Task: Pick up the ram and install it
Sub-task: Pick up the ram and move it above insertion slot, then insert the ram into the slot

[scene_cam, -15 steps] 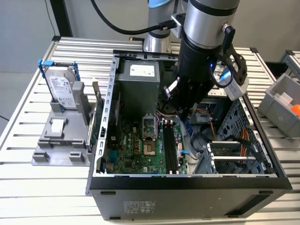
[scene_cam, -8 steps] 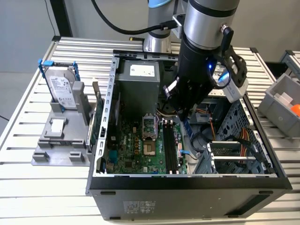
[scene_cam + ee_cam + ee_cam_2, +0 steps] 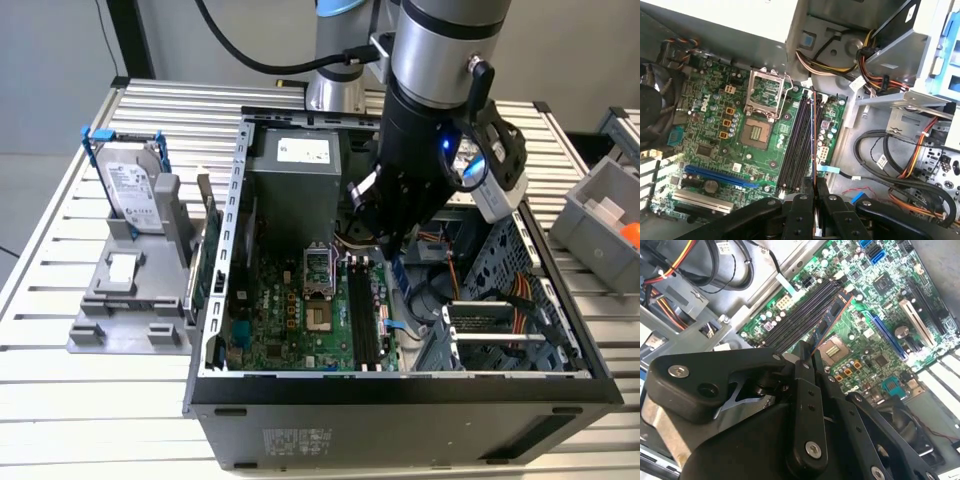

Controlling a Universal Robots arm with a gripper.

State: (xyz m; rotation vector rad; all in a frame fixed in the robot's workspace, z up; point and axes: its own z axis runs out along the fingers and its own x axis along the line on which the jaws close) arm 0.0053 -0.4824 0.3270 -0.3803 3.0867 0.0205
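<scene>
Gripper (image 3: 813, 192) fingers clenched on ram (image 3: 813, 135), held edge-on above black memory slots (image 3: 797, 145); slight misalignment risks jamming, bent board.

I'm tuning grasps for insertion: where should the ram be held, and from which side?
Grip the ram by its upper long edge, from above, claw pinching its flat faces. It is thin, standing on edge along the black slots, leaving the lower edge free.
</scene>
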